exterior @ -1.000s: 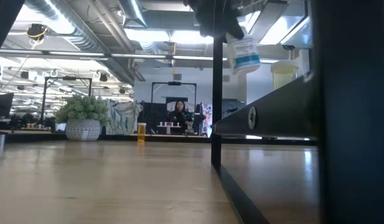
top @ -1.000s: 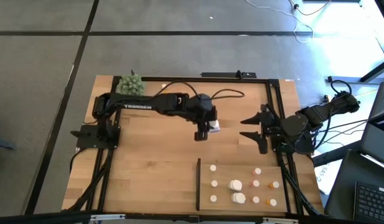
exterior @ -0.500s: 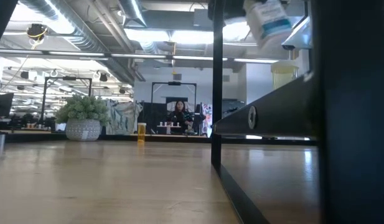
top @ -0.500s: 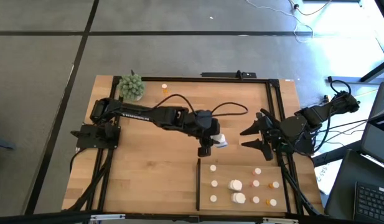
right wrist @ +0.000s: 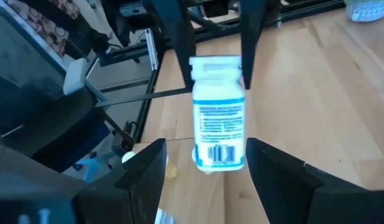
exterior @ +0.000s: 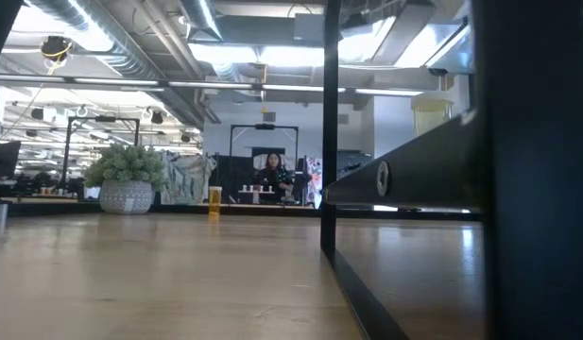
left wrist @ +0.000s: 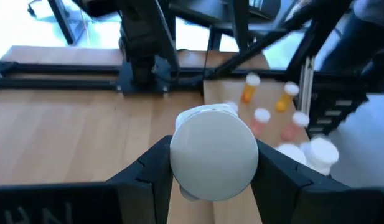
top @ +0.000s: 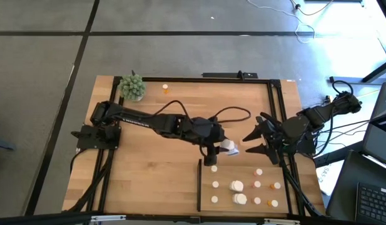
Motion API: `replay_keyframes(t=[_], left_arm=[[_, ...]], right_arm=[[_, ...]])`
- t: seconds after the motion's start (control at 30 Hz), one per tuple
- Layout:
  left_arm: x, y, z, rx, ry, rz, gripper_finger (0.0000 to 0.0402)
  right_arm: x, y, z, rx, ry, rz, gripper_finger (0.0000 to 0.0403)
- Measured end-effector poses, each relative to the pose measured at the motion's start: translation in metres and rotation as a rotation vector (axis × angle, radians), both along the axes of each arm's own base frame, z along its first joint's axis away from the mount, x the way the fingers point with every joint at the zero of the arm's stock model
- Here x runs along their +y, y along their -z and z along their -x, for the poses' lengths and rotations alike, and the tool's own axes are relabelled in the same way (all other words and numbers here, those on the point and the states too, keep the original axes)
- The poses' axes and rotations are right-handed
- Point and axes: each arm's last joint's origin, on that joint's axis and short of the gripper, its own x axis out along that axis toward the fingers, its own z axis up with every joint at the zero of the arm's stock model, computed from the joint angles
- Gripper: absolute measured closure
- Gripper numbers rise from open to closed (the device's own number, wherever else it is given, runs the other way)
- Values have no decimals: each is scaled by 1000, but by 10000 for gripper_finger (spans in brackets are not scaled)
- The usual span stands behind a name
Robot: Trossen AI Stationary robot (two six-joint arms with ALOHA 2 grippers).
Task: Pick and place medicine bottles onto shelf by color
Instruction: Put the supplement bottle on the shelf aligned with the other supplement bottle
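My left gripper (top: 214, 155) is shut on a white medicine bottle with a blue label (top: 228, 147), above the table just beyond the shelf's far edge. The shelf (top: 227, 175) is a pale wood panel with a black strip (top: 199, 184). On it stand several small white bottles (top: 214, 184), two chunkier white ones (top: 236, 185) and several orange ones (top: 256, 184). My right gripper (top: 245, 144) is open and empty just right of the held bottle (right wrist: 218, 115). Its fingers (right wrist: 145, 174) point at the bottle without touching it. My left gripper pinches the white bottle between its two fingers (right wrist: 179, 56), by the sides of its upper, capped end (right wrist: 215, 65). The fingers come mostly from the side, tilted slightly down. The bottle hangs below them, label out, lifted clear of table and shelf. Its round end (left wrist: 213, 155) fills the gap between them.
A green spiky plant ball (top: 132, 87) and one orange bottle (top: 165, 89) stand at the table's far edge; both show in the low view, the plant (exterior: 127, 179) and the bottle (exterior: 214, 200). The black table frame (top: 277, 112) runs along the right side.
My left gripper has carried the white bottle toward the table's near edge and a little to the right, toward the shelf. The bottle has stayed in the hold and has passed out of the top of the low view. My right gripper has shifted slightly toward the near edge.
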Motion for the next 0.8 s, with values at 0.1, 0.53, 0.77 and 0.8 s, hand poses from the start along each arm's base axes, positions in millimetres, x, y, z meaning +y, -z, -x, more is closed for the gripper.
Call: replay_keyframes(t=[0.1, 0.53, 0.77, 0.8], left_arm=[[4, -2, 0, 9, -6, 0, 244], [6, -9, 2, 34, 35, -38, 244], [6, -7, 3, 49, 39, -47, 244], [6, -8, 3, 49, 39, -47, 244]], right_arm=[[-1, -2, 2, -11, 1, -5, 179], [2, 3, -5, 39, 39, -61, 179], [9, 13, -23, 52, 97, 23, 179], [9, 13, -25, 48, 122, 36, 179]])
